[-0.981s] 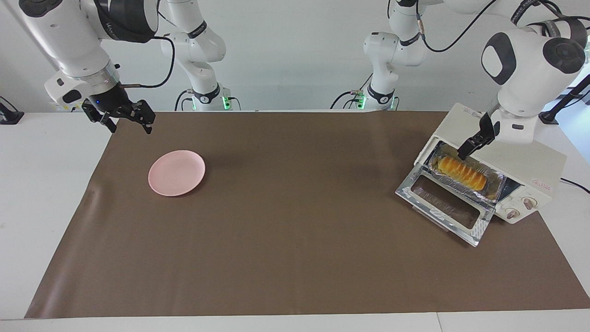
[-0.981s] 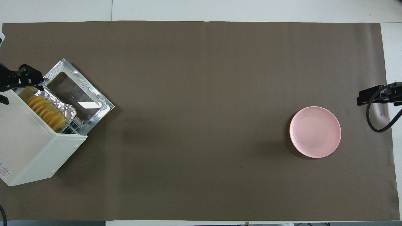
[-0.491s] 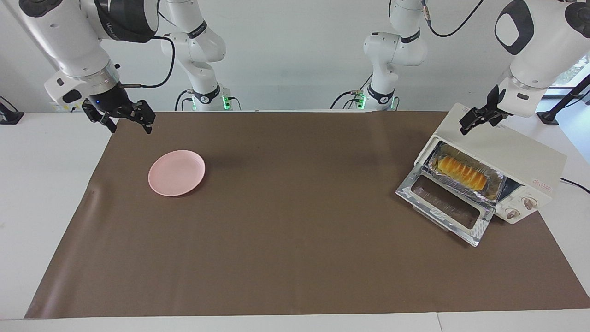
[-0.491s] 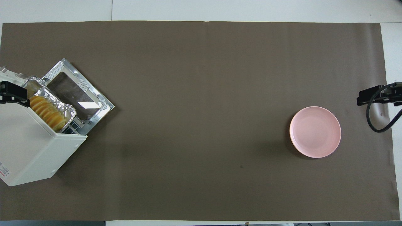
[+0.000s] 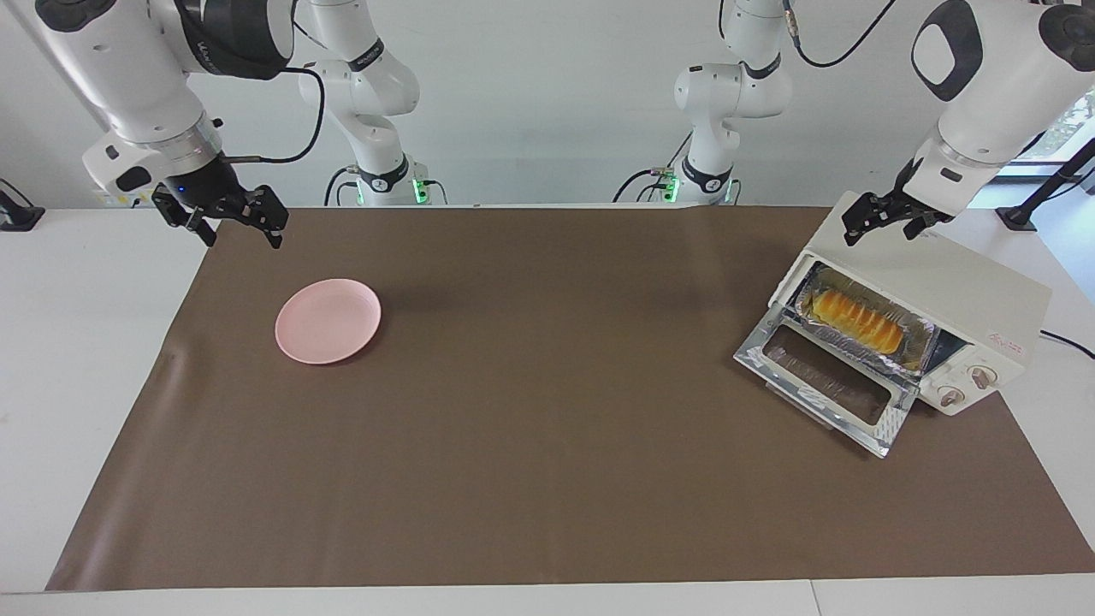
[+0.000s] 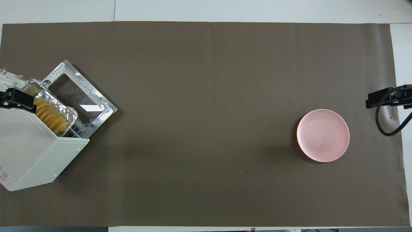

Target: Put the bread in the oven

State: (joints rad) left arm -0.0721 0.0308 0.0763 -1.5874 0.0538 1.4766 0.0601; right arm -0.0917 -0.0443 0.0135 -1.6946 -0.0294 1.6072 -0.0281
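Note:
The bread [image 5: 855,319] [image 6: 50,114], a golden ridged loaf, lies in a foil tray [image 5: 922,346] [image 6: 70,111] that sits in the mouth of the cream-white oven [image 5: 958,282] [image 6: 29,151] at the left arm's end of the table. The oven's glass door [image 5: 821,376] [image 6: 79,93] lies folded down and open. My left gripper [image 5: 879,229] [image 6: 16,100] hangs open and empty above the oven's top edge, clear of the bread. My right gripper [image 5: 242,235] [image 6: 375,99] waits open and empty over the mat's edge at the right arm's end.
A round pink plate [image 5: 328,320] [image 6: 323,135] rests on the brown mat [image 5: 547,428] toward the right arm's end, with nothing on it. Two knobs [image 5: 967,385] show on the oven's front beside the door.
My left gripper has lifted away from the bread and tray and now stands above the oven's top. The bread stays in the tray. The right arm has not moved.

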